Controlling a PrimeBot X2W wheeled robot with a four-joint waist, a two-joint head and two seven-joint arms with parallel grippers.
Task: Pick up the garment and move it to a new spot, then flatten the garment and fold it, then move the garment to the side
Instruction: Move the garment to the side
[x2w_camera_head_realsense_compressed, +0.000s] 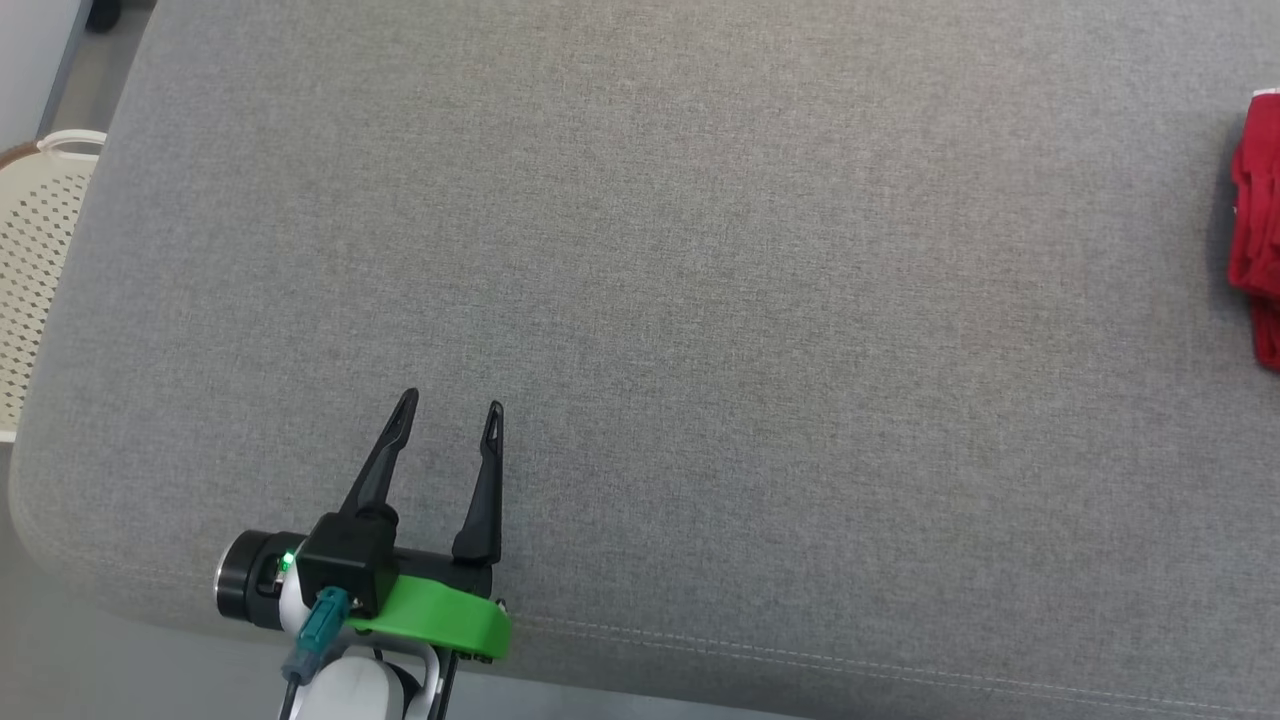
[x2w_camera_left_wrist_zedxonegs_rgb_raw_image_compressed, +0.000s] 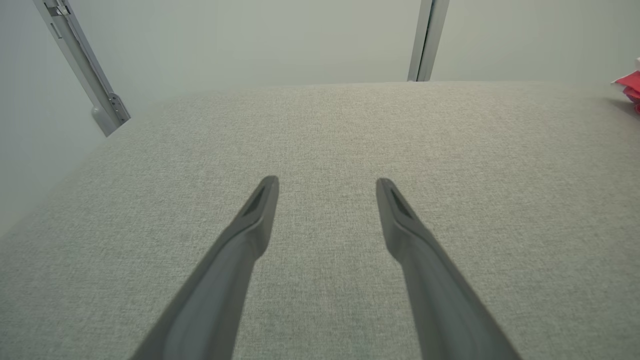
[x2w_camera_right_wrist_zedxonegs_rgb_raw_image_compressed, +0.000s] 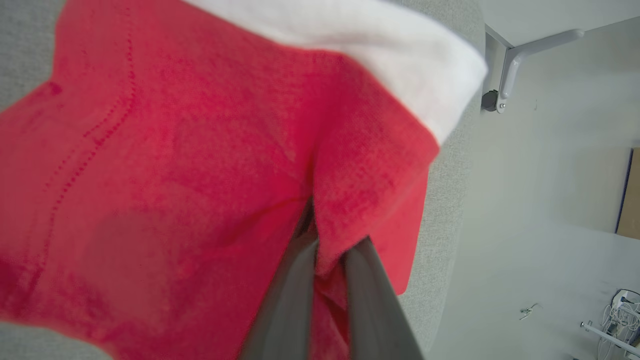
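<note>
Garment cloth, red knit with a white band, is pinched between the fingers of the right gripper. The two dark fingers are pressed nearly together, their tips buried in a fold of the garment. It drapes round them in loose creases, bunched, not spread flat.

In the head view the garment is a strip at the right margin, lying on the grey padded surface. The left gripper hovers over the near left part of that surface, fingers spread wide with nothing between them. In its own wrist view, the left gripper faces bare grey fabric, with a corner of red at the far right.

As a judgement, the task is at a carrying step. Whether this is the first move or the last one aside cannot be told. The creased, bunched cloth suggests flattening and folding are not yet done.

Open room is ample: the whole middle and left of the surface lie free. In the right wrist view the surface's edge runs just beside the garment, with floor beyond it. Cloth released there could slip over, so the safe direction is leftward. A cream perforated basket stands off the left edge.
</note>
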